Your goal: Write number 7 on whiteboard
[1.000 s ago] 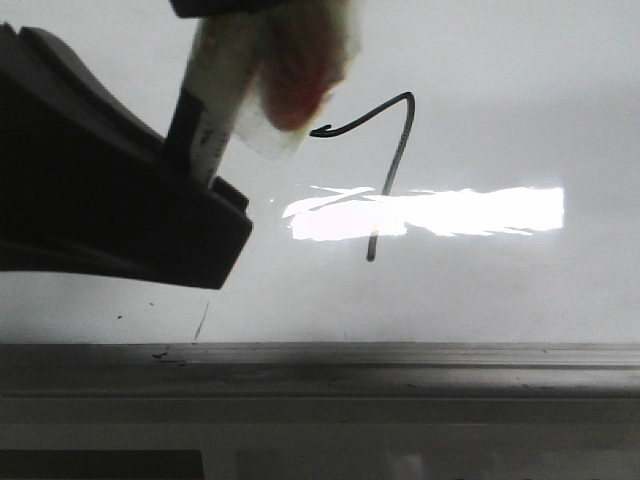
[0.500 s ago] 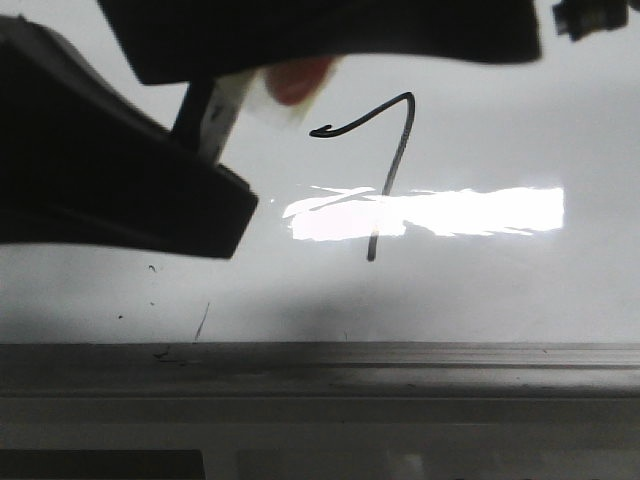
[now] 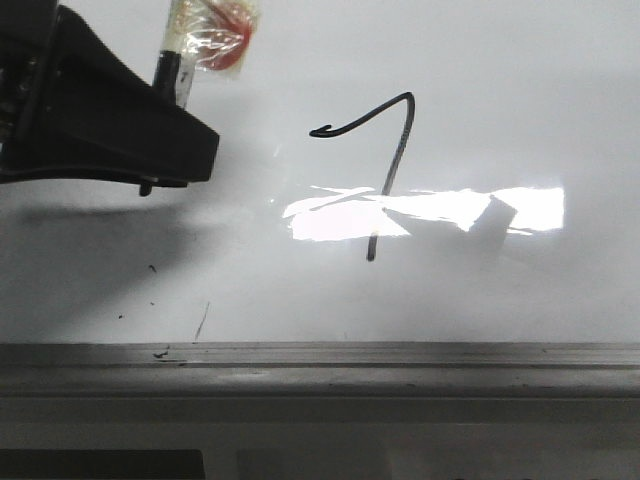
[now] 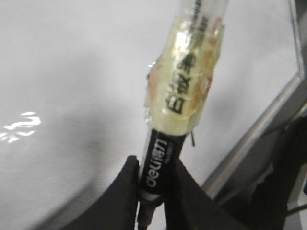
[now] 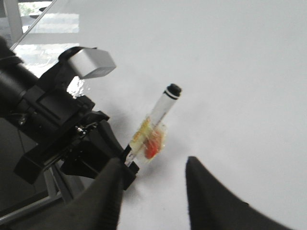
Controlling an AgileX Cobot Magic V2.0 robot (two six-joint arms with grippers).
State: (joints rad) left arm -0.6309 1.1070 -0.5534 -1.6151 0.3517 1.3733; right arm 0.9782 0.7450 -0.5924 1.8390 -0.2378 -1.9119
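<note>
The number 7 (image 3: 390, 160) is a thin black stroke on the whiteboard (image 3: 520, 90), with a hooked top bar and a long stem. My left gripper (image 3: 175, 110) is at the upper left of the front view, left of the 7 and apart from it. It is shut on a marker (image 3: 178, 62) with a white barrel, black ends and a yellowish tape wrap with a red patch (image 3: 212, 30). In the left wrist view the fingers (image 4: 125, 189) clamp one black end. My right gripper (image 5: 153, 170) is open and empty, beside the marker (image 5: 160, 112).
A grey metal ledge (image 3: 320, 362) runs along the board's near edge. Small black specks and a short scratch (image 3: 202, 322) lie low on the board. A bright light reflection (image 3: 430, 212) crosses the stem of the 7. The left arm's body (image 5: 53, 120) fills one side of the right wrist view.
My left gripper has moved left and away from the 7 with the marker. The dark shape that crossed the top of the front view half a second ago is gone.
</note>
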